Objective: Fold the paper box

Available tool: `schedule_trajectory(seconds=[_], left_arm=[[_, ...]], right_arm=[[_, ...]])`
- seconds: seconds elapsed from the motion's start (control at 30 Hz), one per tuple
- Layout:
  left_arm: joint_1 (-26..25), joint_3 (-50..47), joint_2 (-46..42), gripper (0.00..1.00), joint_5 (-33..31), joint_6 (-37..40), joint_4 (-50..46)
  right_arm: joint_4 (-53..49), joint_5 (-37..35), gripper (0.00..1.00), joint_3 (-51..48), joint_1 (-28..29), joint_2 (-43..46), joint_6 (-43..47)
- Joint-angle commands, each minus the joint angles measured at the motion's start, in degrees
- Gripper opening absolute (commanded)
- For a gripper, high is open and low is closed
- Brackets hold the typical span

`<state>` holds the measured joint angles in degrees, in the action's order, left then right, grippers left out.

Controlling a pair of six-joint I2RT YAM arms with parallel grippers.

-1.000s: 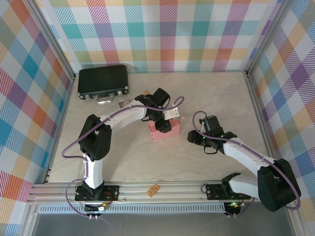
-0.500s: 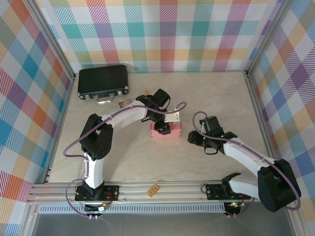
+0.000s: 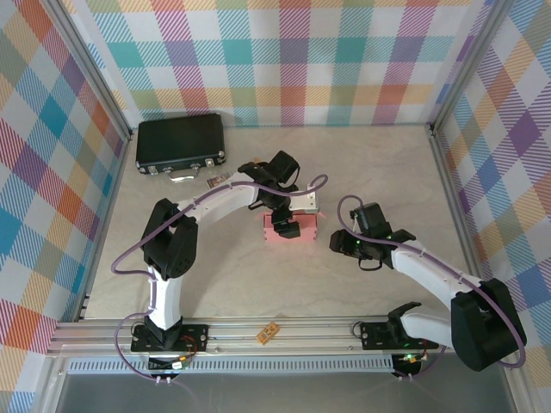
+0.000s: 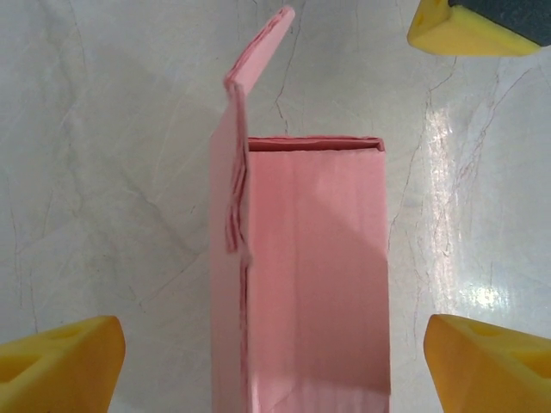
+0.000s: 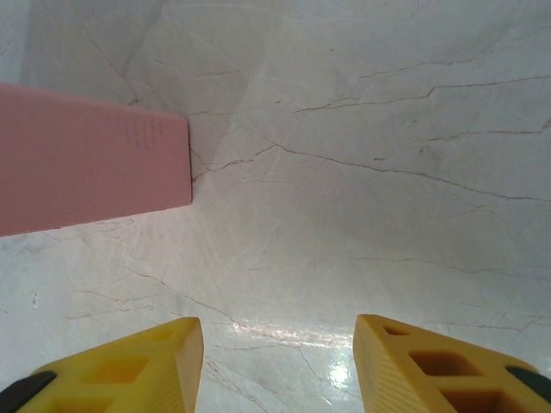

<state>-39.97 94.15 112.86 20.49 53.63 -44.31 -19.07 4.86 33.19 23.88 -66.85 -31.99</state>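
Observation:
The paper box (image 3: 297, 229) is salmon-pink card and lies on the marble table near the middle. In the left wrist view the paper box (image 4: 314, 275) runs lengthwise between my fingers, and a loose flap (image 4: 261, 50) sticks up at its far end. My left gripper (image 3: 284, 222) hovers right over it, open. Its yellow fingertips (image 4: 62, 361) stand well clear of the card on both sides. My right gripper (image 3: 337, 243) sits just right of the box, open and holding nothing. One corner of the paper box (image 5: 86, 159) reaches into the upper left of the right wrist view, ahead of the right gripper (image 5: 280, 366).
A black hard case (image 3: 180, 142) with a metal handle lies at the back left. A small tag (image 3: 216, 181) lies just in front of it. Another small brown piece (image 3: 270, 332) rests on the front rail. Plaid walls and aluminium posts enclose the table.
My left gripper has spread its jaws and let go of the paper box, which now lies flatter. The right arm has barely moved.

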Motion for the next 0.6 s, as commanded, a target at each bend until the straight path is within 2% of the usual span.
schedule_trajectory(seconds=[0.0,0.1,0.2,0.4,0.57], left_arm=[[0.4,2.0,-4.2,0.90,1.4,-0.6,-4.5],[0.4,0.7,-7.8,0.90,1.0,-3.6,-4.1],[0.6,-2.3,-12.9,0.90,-1.0,-9.9,0.0],[2.6,-11.3,-23.6,0.92,-9.5,-28.8,9.9],[4.1,-16.4,-28.0,0.92,-19.6,-43.5,9.8]], right_arm=[[-2.2,-0.9,0.50,3.0,-0.6,1.2,2.4],[-3.9,-0.9,0.51,4.8,-0.7,1.4,4.3],[-5.9,-0.3,0.51,7.2,-0.8,1.5,7.8],[-10.3,0.1,0.51,12.5,-0.8,1.9,15.5],[-13.0,1.6,0.52,17.9,-0.8,0.8,21.8]])
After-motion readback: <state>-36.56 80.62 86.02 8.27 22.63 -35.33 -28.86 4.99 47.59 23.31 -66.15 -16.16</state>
